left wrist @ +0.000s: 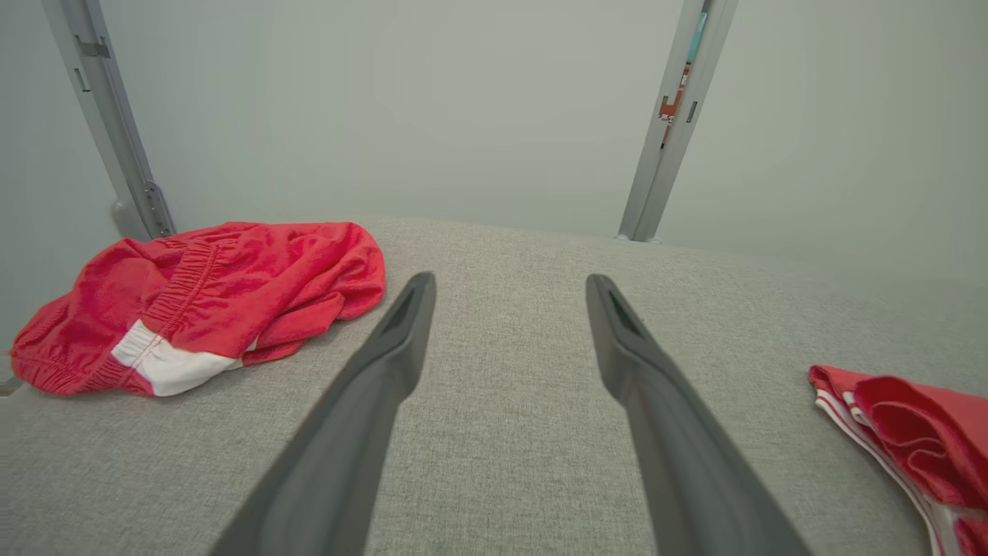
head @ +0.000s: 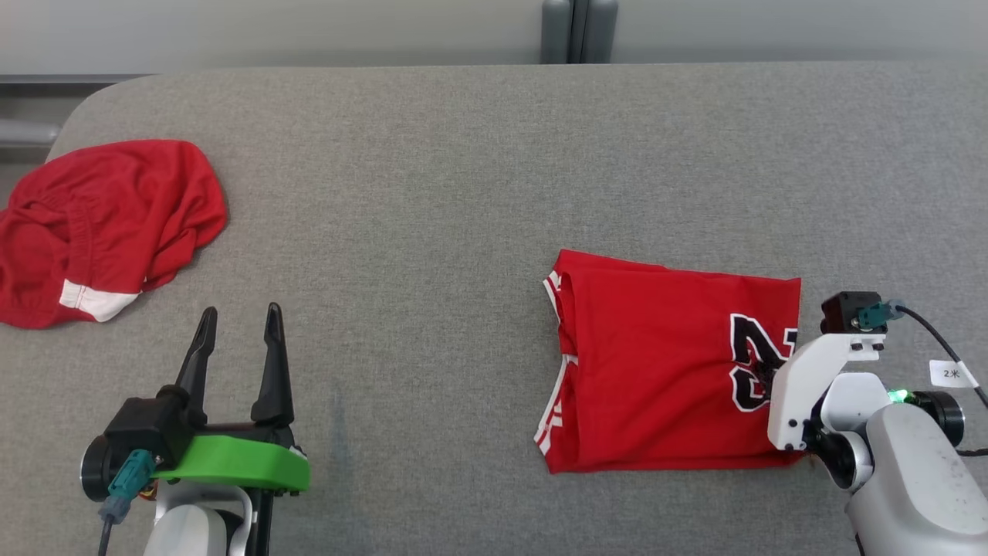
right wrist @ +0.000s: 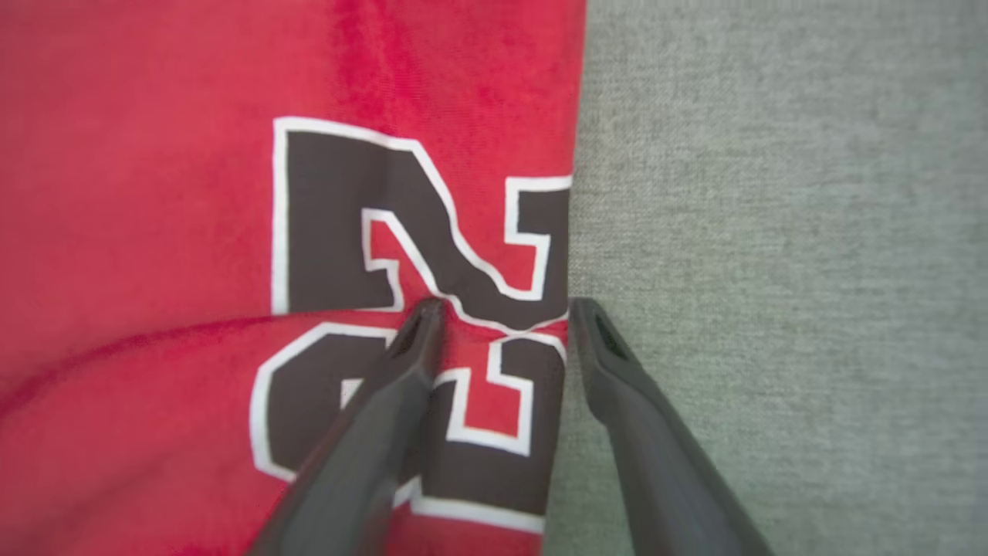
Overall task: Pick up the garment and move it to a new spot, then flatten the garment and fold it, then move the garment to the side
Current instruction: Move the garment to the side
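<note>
Jersey [head: 656, 363], folded, lies near right on the grey table [head: 463, 193], the right gripper [right wrist: 505, 305] with fingers apart astride its right edge; closing there may pinch only upper layers, undoing the fold.

Soft, even, bright light seems to fall from above. The grey table [head: 463, 193] shows its weave sharply in the head view. Only a faint shadow lies under the red shorts [left wrist: 201, 301]. In the left wrist view the metal posts [left wrist: 671, 131] lean from wide-angle distortion, and the left gripper [left wrist: 509, 284] blurs toward the bottom edge. Close up, the red jersey [right wrist: 154, 232] looks soft, slightly out of focus.
</note>
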Robot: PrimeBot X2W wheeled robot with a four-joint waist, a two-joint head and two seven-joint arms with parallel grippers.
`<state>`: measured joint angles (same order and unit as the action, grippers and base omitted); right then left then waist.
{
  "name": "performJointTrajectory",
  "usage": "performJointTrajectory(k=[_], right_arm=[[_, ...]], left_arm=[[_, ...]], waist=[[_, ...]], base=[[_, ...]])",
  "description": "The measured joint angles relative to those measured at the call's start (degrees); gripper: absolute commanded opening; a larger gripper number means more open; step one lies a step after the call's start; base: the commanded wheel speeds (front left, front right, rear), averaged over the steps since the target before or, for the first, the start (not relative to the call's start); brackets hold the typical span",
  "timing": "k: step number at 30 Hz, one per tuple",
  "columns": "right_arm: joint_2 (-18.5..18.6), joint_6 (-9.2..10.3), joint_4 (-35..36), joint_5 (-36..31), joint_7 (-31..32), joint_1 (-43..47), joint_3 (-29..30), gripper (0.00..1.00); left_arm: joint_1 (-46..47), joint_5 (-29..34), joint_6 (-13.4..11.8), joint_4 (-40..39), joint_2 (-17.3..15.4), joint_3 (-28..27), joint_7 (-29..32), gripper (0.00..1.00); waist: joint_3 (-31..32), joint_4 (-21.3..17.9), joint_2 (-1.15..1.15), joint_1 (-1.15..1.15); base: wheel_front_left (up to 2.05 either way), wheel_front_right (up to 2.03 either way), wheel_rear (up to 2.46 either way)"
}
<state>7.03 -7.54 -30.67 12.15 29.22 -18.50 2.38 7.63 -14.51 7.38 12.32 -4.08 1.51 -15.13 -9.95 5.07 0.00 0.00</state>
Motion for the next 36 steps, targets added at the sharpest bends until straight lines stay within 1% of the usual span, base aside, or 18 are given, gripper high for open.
performJointTrajectory(k=[2, 5, 8, 10, 14, 18, 21, 24, 30, 36], right_arm=[[1.5, -0.01, 0.6, -0.3, 0.2, -0.7, -1.6, 0.00], [4.7, -0.10, 2.2, -1.4, 1.0, -2.4, -5.3, 0.00], [9.2, -0.04, 3.8, -1.3, 0.9, -6.5, -8.3, 0.00], [13.0, -0.01, 4.7, -1.3, 0.2, -9.9, -10.0, 0.00], [19.0, -0.01, 4.2, -0.5, -2.4, -14.8, -10.6, 0.00], [23.2, -0.01, 1.7, -0.2, -6.5, -18.2, -8.7, 0.00], [25.1, -0.01, -0.5, -0.4, -10.3, -20.3, -6.0, 0.00], [26.1, -0.01, -2.6, -1.9, -14.1, -22.8, -2.9, 0.00], [26.3, -0.01, -8.3, -5.4, -20.7, -26.5, 3.4, 0.00], [26.5, -0.01, -12.3, -9.2, -24.0, -29.8, 6.5, 0.00]], left_arm=[[0.0, 0.0, 0.0, -0.2, 0.0, -0.2, 0.0, 1.00], [0.0, 0.0, 0.0, -1.0, -0.1, -0.2, 0.0, 1.00], [0.6, 0.2, 0.0, -2.7, -0.3, -0.5, 0.0, 1.00], [1.6, 0.4, 0.0, -3.7, -0.5, -0.3, 0.0, 1.00], [4.0, 0.6, 0.0, -6.0, -1.2, 0.6, 0.0, 1.00], [6.4, 1.1, 0.0, -8.3, -2.6, 2.3, 0.0, 1.00], [8.3, 1.6, 0.0, -9.1, -3.8, 3.5, 0.0, 1.00], [10.6, 1.9, 0.0, -10.4, -5.0, 4.1, 0.0, 1.00], [13.7, 2.5, 0.0, -11.9, -7.1, 5.2, 0.0, 1.00], [14.8, 2.6, 0.0, -12.7, -8.4, 5.9, 0.0, 1.00]], waist=[[-0.3, 0.1, 0.00, 0.00], [-0.8, -0.7, 0.00, 0.00], [-1.6, -1.8, 0.00, 0.00], [-2.5, -2.9, 0.00, 0.00], [-5.0, -4.8, 0.01, 0.00], [-8.0, -7.1, 0.01, 0.00], [-10.4, -8.7, 0.01, 0.00], [-13.0, -10.3, 0.00, 0.00], [-18.1, -13.0, 0.01, 0.01], [-22.4, -14.9, 0.00, 0.01]], base=[[0.00, 0.00, 0.00], [0.00, 0.00, 0.00], [0.00, 0.00, 0.00], [0.00, 0.00, 0.00], [0.00, 0.00, 0.00], [0.00, 0.00, 0.00], [0.00, 0.00, 0.00], [0.00, 0.00, 0.00], [0.00, 0.00, 0.00], [0.00, 0.00, 0.00]])
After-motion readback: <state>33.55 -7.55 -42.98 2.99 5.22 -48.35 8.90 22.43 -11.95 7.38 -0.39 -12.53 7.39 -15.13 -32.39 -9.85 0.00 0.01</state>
